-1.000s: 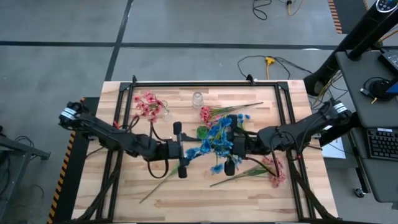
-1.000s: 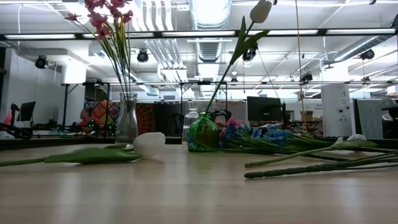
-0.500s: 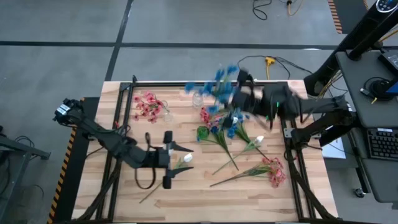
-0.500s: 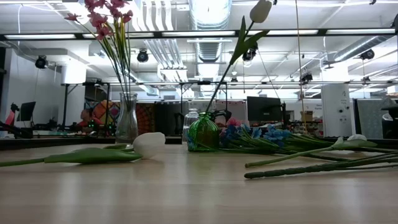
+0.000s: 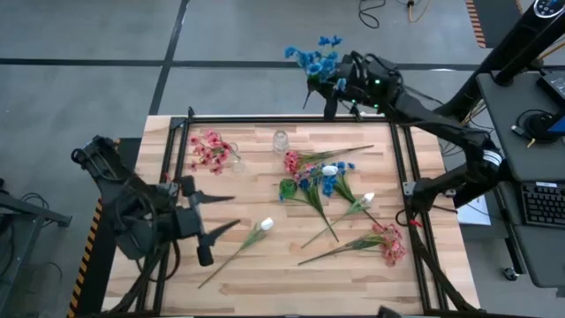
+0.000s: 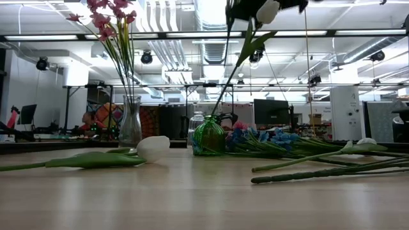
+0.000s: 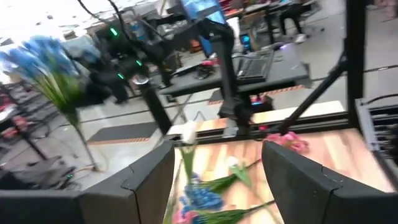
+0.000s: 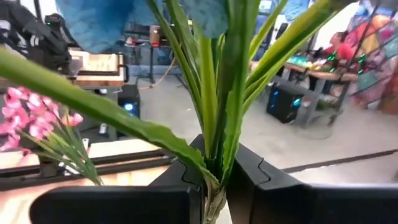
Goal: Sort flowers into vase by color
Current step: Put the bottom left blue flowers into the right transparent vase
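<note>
My right gripper (image 5: 334,86) is raised over the table's far edge, shut on a bunch of blue flowers (image 5: 313,57). My left gripper (image 5: 210,216) stands open over the table's left half, with nothing between its fingers. A clear vase (image 5: 235,162) at the far left holds pink flowers (image 5: 209,148). A green vase (image 5: 288,187) in the middle holds a white tulip (image 6: 267,11). Blue flowers (image 5: 328,182), pink sprigs (image 5: 388,243) and a white tulip (image 5: 265,225) lie flat on the table. My right gripper pinches several green stems (image 8: 214,177) of the blue bunch between its two fingers, high on the stems. The fingers lie level and across them. The bunch is lifted clear of the table, blossoms (image 8: 99,25) above the fingers and leaves spreading upward.
A small clear jar (image 5: 281,140) stands near the far edge, between the two vases. A black frame (image 5: 291,119) runs round the wooden table. Beyond the far edge lie cables (image 5: 380,87) on the floor; a desk with a keyboard (image 5: 538,203) stands to the right.
My right gripper has carried the blue bunch from the table's middle, lifted clear, to beyond the far edge; some blue flowers stay lying by the green vase. My left gripper has drawn back from the middle toward the table's left edge.
</note>
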Robot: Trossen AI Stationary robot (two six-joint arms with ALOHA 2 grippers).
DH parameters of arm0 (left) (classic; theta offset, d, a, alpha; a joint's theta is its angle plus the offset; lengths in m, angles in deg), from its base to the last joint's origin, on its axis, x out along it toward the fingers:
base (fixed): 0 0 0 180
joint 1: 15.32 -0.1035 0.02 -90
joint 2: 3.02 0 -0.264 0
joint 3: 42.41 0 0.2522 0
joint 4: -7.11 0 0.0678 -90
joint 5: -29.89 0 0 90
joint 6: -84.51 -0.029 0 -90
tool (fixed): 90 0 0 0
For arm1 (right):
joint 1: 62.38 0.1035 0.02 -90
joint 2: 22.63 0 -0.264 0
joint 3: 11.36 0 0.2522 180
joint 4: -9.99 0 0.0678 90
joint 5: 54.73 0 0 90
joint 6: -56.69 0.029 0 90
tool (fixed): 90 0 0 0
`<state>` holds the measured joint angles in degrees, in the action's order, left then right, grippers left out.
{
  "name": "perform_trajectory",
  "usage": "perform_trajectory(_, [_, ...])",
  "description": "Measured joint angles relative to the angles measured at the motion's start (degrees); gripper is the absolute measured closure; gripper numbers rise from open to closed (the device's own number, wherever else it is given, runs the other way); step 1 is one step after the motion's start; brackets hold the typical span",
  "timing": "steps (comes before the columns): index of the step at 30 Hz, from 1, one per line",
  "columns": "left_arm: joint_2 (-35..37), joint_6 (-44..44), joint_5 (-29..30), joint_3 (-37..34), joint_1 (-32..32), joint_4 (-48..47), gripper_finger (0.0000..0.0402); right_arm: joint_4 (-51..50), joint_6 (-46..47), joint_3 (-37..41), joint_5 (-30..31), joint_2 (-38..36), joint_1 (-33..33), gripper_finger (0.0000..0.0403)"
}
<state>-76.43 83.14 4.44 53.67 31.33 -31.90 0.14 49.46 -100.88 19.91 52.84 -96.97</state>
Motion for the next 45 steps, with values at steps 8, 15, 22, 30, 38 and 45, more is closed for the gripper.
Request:
perform_trajectory(8, [0.50, 2.78, 0.80, 2.49, 0.84, -5.80, 0.0178, 17.97, -0.56, 9.91, -3.05, 3.74, -1.09, 0.0371])
perform_trajectory(15, [0.83, 2.97, 0.89, 2.41, 0.84, -6.25, 0.0178, 23.17, 1.37, 13.91, -3.19, 6.19, -1.09, 0.0371])
perform_trajectory(22, [1.03, 2.97, 0.92, 2.39, 0.84, -6.27, 0.0178, 25.92, 0.92, 14.82, -5.20, 9.56, -1.24, 0.0372])
perform_trajectory(30, [1.05, 2.97, 0.93, 2.37, 0.84, -6.37, 0.0178, 31.48, 4.85, 14.42, -9.11, 14.61, -0.93, 0.0372])
perform_trajectory(38, [1.05, 2.99, 0.93, 2.34, 0.84, -7.32, 0.0178, 35.11, 6.79, 14.41, -9.31, 17.02, -0.36, 0.0372])
perform_trajectory(45, [1.07, 3.05, 0.93, 2.32, 0.84, -7.95, 0.0178, 35.03, 7.29, 14.38, -9.19, 17.91, -0.30, 0.0372])
